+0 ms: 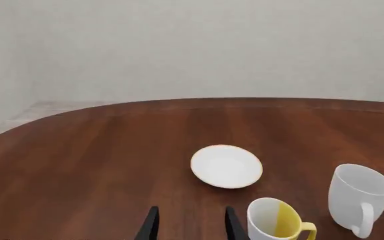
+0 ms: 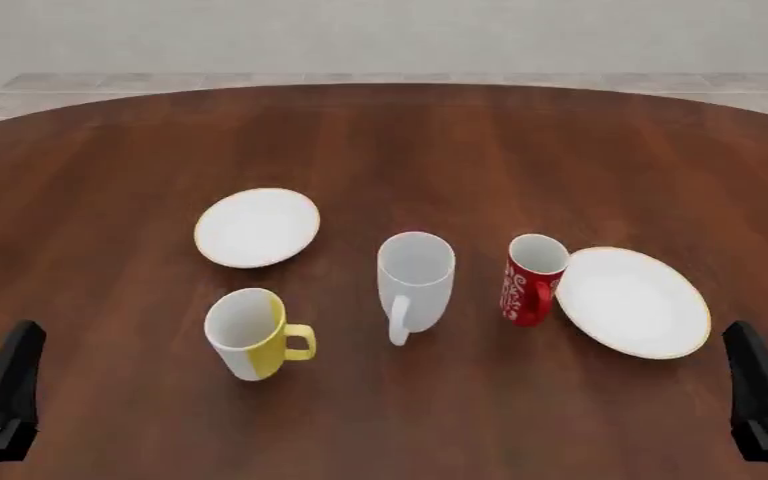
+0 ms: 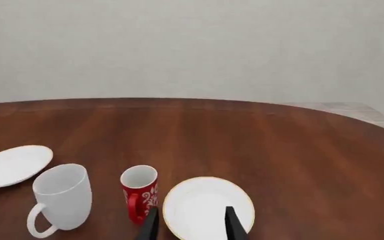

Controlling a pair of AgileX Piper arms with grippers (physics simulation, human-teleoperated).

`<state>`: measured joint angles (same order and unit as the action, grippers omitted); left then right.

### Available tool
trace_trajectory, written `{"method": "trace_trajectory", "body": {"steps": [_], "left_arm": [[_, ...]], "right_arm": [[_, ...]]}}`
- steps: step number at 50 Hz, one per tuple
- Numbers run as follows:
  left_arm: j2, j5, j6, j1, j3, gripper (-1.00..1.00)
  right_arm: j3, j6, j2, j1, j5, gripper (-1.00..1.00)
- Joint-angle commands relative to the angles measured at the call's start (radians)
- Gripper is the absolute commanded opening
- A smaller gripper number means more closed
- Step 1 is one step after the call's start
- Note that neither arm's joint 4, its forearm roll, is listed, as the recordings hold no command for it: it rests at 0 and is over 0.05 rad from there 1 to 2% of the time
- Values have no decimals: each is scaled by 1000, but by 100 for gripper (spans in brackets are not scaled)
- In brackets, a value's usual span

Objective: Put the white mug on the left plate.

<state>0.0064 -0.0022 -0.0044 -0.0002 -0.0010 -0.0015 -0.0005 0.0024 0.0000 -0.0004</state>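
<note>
Yellow-white mug [image 2: 253,333], red mug [image 2: 532,279], larger plate [image 2: 632,301], wooden table [image 2: 424,140].

On the table [image 2: 518,140], the white mug [image 2: 416,281] is standing at the centre. The left plate [image 2: 257,227] is lying at its ten o'clock, the yellow-handled mug [image 2: 253,333] at eight, the red mug [image 2: 532,279] at three, with the larger plate [image 2: 632,301] just beyond it.

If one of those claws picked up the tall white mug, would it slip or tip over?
The white mug looks rigid with a smooth, glossy wall, so it may slip in a gripper. It is the tallest mug and stands upright, so a push near its rim would probably tip it. Its loop handle hangs off one side, likely swinging it off-balance when lifted.
</note>
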Motion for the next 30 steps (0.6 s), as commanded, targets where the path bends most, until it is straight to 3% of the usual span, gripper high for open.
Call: {"method": "trace_trajectory", "body": {"steps": [1,24,30], "left_arm": [[21,-10,-9,7,-1,100],[3,9,-7,6,-1,100],[60,-21,-12,-15,-19,100]], "right_arm": [[-3,-7,4,2,0,100],[-5,-18,3,5,3,100],[-5,-21,1,8,5,100]]}}
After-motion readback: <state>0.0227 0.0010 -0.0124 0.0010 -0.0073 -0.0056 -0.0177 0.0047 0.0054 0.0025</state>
